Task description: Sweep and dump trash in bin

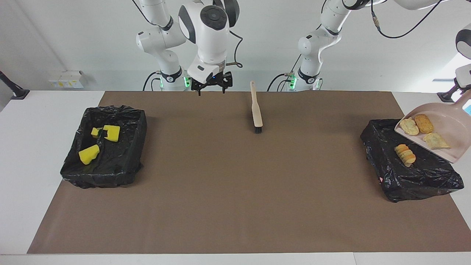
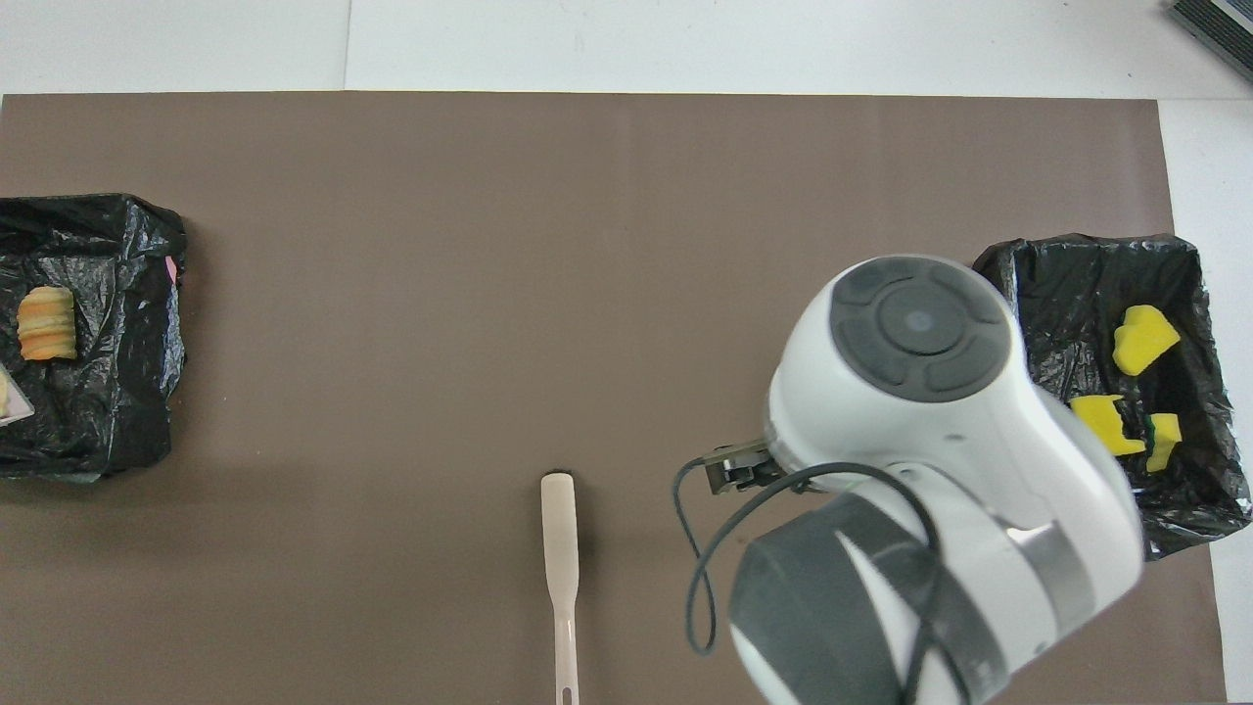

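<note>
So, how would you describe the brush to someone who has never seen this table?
Look at the brown mat between the two black-lined bins. At the middle of its edge nearest the robots lies the brush, flat and alone. It is the only long, slim thing there: a pale handle with short black bristles at the end pointing away from the robots.

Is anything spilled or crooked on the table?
Nothing is spilled. The pink dustpan is tipped on purpose over the black bin at the left arm's end: one bread lump lies in that bin, three are on the pan. The brush lies flat on the mat, let go.
</note>
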